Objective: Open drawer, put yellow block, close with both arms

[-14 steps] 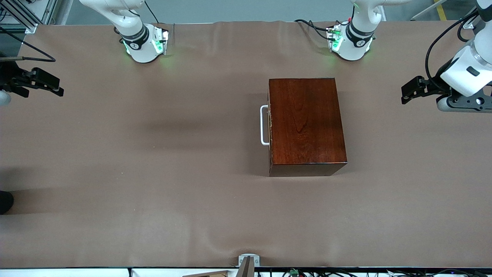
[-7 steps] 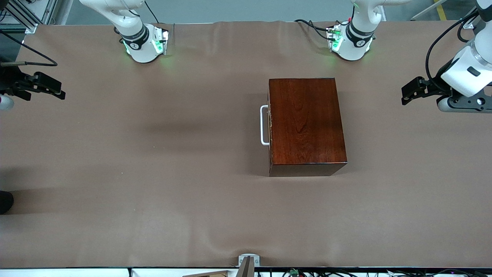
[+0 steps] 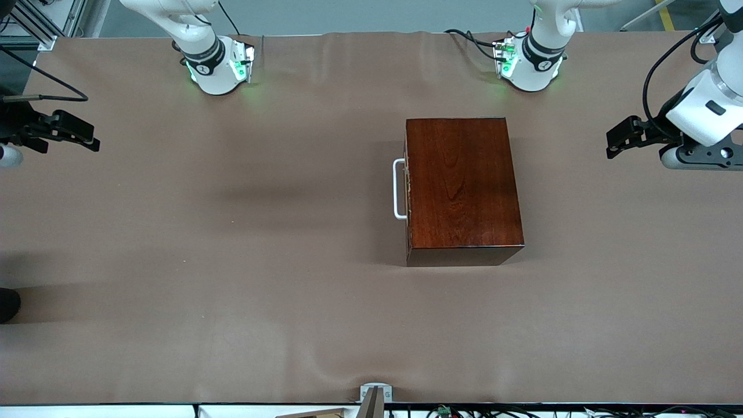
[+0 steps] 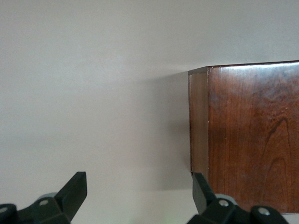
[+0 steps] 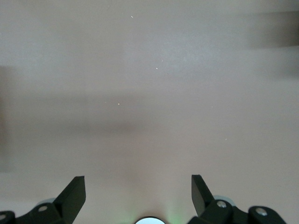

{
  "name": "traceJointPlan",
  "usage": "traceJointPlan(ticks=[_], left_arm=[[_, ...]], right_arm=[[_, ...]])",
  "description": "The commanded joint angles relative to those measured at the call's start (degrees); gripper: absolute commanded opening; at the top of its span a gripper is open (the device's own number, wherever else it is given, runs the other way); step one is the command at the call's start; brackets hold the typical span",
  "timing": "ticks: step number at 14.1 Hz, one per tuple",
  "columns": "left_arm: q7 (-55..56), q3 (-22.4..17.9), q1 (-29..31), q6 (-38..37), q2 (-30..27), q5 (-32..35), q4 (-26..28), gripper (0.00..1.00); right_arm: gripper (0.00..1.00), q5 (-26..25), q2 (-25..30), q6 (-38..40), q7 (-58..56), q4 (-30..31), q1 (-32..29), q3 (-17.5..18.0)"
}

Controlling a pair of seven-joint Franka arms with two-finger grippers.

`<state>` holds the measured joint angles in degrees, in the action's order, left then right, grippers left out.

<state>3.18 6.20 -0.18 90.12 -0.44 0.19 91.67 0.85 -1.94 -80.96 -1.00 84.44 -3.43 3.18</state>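
Observation:
The dark reddish-brown wooden box [image 3: 461, 186] stands mid-table, its drawer pushed in, with the white U-shaped handle [image 3: 398, 188] facing the right arm's end. The box also shows in the left wrist view [image 4: 247, 135]. My left gripper [image 3: 615, 139] is open and empty, raised at the left arm's end of the table; it shows in its wrist view [image 4: 138, 193]. My right gripper [image 3: 81, 136] is open and empty over the right arm's end of the table; its wrist view [image 5: 138, 193] shows only bare cloth. The yellow block is out of view.
A brown cloth [image 3: 232, 290] covers the table. The two green-lit arm bases [image 3: 217, 67] [image 3: 528, 64] stand along the edge farthest from the front camera. A small metal bracket [image 3: 375, 395] sits at the nearest edge.
My right gripper has shifted slightly and levelled out at the right arm's end. The left arm and the box have not moved.

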Motion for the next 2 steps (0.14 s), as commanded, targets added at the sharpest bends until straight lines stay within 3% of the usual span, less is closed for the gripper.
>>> traceJointPlan(ticks=[1, 2], left_arm=[[0.42, 0.13, 0.18, 0.49, -0.44, -0.28, 0.0, 1.0], [0.51, 0.13, 0.18, 0.49, -0.53, -0.19, 0.08, 1.0]], right_arm=[[1.0, 0.29, -0.35, 0.01, 0.12, -1.03, 0.09, 0.08], [1.0, 0.29, -0.44, 0.01, 0.12, -1.03, 0.09, 0.08]])
